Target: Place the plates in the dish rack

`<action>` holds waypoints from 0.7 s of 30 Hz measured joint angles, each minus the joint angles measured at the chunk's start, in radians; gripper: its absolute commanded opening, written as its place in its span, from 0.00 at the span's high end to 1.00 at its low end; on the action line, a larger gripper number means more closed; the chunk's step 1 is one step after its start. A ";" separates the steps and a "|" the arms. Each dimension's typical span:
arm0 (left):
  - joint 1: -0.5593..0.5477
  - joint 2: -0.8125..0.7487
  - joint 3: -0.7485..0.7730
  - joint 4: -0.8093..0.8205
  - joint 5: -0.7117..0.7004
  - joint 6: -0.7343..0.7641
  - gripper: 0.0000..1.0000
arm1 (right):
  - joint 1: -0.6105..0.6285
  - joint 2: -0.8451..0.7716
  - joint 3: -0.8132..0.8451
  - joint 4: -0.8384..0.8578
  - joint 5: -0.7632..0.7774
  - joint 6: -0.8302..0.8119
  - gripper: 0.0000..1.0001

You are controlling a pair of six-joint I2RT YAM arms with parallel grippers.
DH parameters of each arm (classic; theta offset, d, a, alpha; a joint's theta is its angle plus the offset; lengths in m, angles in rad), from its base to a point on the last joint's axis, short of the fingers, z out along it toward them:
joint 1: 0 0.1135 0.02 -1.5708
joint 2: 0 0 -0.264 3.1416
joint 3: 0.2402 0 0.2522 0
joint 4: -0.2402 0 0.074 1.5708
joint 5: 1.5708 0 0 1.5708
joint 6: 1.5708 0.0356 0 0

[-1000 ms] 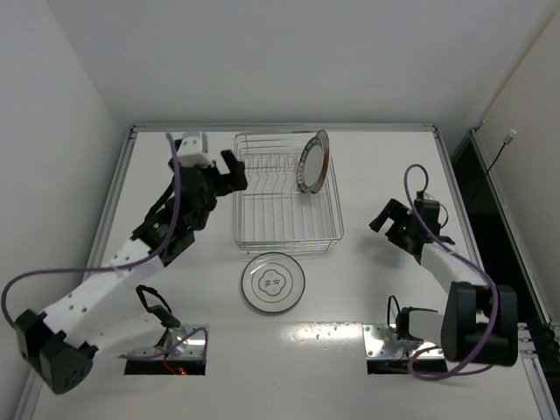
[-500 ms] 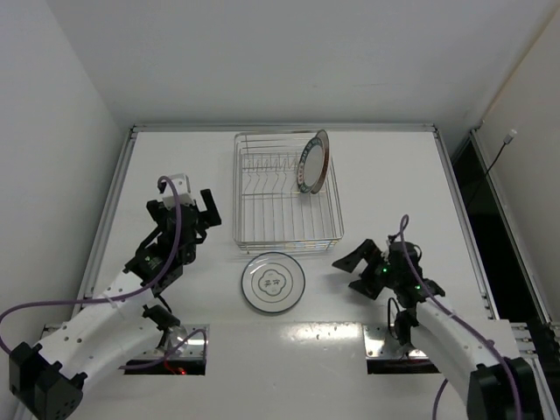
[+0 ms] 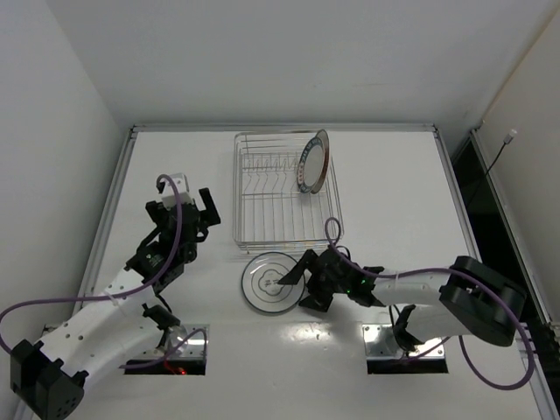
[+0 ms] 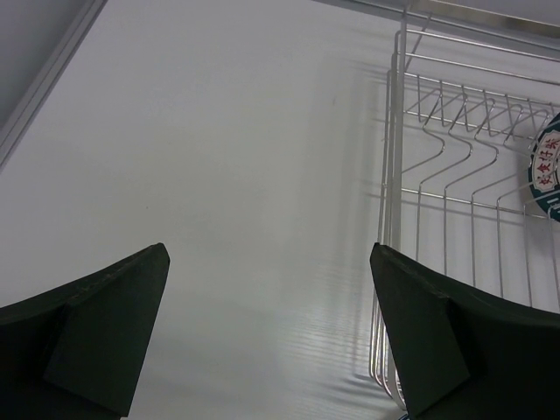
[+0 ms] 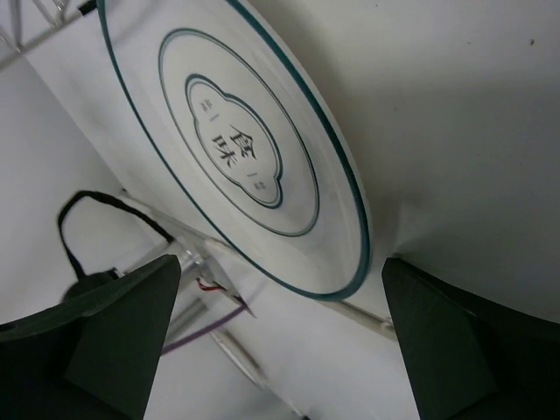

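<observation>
Top view: dish rack [image 3: 287, 197] sits at the centre-far part of the table [image 3: 394, 175], with the teal-rimmed plate [image 3: 311, 162] standing on edge at the rack's far right end. The ringed plate [image 3: 273, 282] lies flat on the table just in front of the rack. The right gripper [image 3: 297, 287] is stretched low across to that plate's right edge. From above its jaws read as spread, but contact can't be judged there. The right wrist view settles it: right gripper [image 5: 282, 262] is wide open with the ringed plate [image 5: 236, 149] and its centre motif filling the frame. The plate's near rim sits in the gap and neither jaw is visibly on it, so nothing is clamped. The left gripper [image 3: 194, 219] hangs over bare table left of the rack, well apart from both plates. Left wrist view confirms: left gripper [image 4: 267, 254] has its jaws far apart with only table [image 4: 219, 131] between them and nothing held. It also shows the dish rack [image 4: 395, 157] side wall and wavy prongs up close, plus a sliver of the teal-rimmed plate [image 4: 547, 171] with red characters on its face — detail the top view doesn't resolve.
</observation>
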 measured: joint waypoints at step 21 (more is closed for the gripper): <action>0.000 0.032 0.011 -0.029 -0.011 -0.003 0.00 | 0.096 -0.037 -0.061 0.017 0.274 0.205 1.00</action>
